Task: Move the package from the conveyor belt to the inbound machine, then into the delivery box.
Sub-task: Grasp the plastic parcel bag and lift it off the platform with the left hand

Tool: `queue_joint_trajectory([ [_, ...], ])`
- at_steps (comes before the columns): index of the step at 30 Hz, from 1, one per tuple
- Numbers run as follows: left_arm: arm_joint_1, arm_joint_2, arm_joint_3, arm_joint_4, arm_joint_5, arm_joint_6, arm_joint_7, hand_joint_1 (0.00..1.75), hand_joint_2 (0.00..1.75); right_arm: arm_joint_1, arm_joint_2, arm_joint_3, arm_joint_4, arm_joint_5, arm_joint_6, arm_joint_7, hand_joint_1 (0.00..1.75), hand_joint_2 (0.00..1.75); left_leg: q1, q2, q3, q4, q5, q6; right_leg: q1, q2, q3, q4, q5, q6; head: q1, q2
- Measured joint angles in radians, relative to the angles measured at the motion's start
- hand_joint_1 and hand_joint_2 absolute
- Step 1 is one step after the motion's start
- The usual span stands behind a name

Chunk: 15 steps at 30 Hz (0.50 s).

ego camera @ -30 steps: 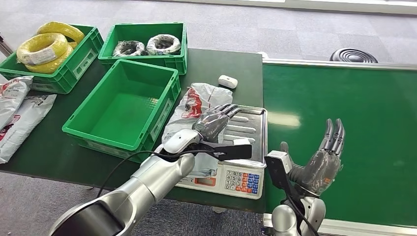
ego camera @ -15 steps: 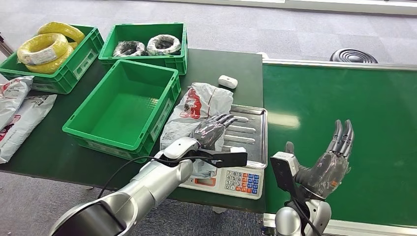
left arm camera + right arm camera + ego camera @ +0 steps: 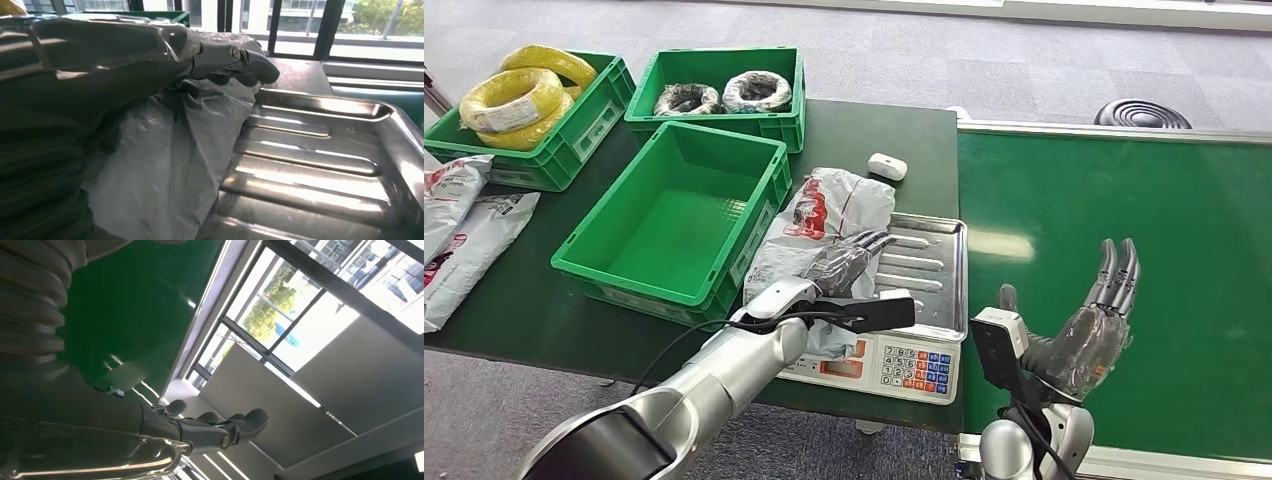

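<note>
Package (image 3: 829, 215): grey-white plastic bag with a red print, lying partly on the ribbed steel tray of the weighing machine (image 3: 929, 275) and partly on the desk (image 3: 864, 125), just beside the large empty green bin (image 3: 679, 215).
Left hand (image 3: 844, 262): palm down on the package, fingers pressing its crumpled film; whether they grip it cannot be told.
Right hand (image 3: 1094, 335): raised above the green conveyor belt (image 3: 1124, 200), fingers extended and apart, holding nothing.
Surroundings: two further green bins hold yellow coils (image 3: 514, 95) and dark coils (image 3: 724, 95).
</note>
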Motion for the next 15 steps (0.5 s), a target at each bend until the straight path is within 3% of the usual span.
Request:
queue_joint_trajectory([
  [1, -0.004, 0.001, 0.000, -0.002, -0.023, 0.011, 0.027, 1.64, 1.75, -0.001, -0.001, 0.001, 0.000, -0.002, 0.000, -0.005, 0.00, 1.75, 0.000, 0.000, 0.000, 0.000, 0.000, 0.000, 0.000, 0.000, 0.000, 0.000, 0.000, 0.000, 0.000, 0.000],
  [2, -0.011, 0.003, -0.001, -0.004, -0.052, 0.017, 0.059, 1.71, 1.75, -0.002, -0.001, 0.002, 0.000, -0.003, 0.000, -0.011, 0.00, 1.75, 0.000, 0.000, 0.000, 0.000, 0.000, 0.000, 0.000, 0.000, 0.000, 0.000, 0.000, 0.000, 0.000, 0.000],
  [6, -0.043, 0.013, -0.011, -0.005, -0.125, 0.001, 0.135, 1.75, 1.75, -0.003, -0.001, 0.002, 0.000, -0.007, 0.000, -0.028, 0.00, 1.75, 0.000, -0.001, 0.000, 0.000, 0.000, 0.000, 0.000, 0.000, 0.000, 0.000, 0.000, 0.000, 0.000, 0.000],
  [15, -0.053, 0.017, -0.016, -0.005, -0.121, 0.003, 0.121, 1.75, 1.75, -0.003, -0.001, 0.003, 0.000, -0.003, 0.000, -0.027, 0.00, 1.75, 0.000, -0.001, -0.001, 0.000, 0.000, 0.000, 0.000, 0.000, 0.000, 0.000, 0.000, 0.000, 0.000, 0.000],
])
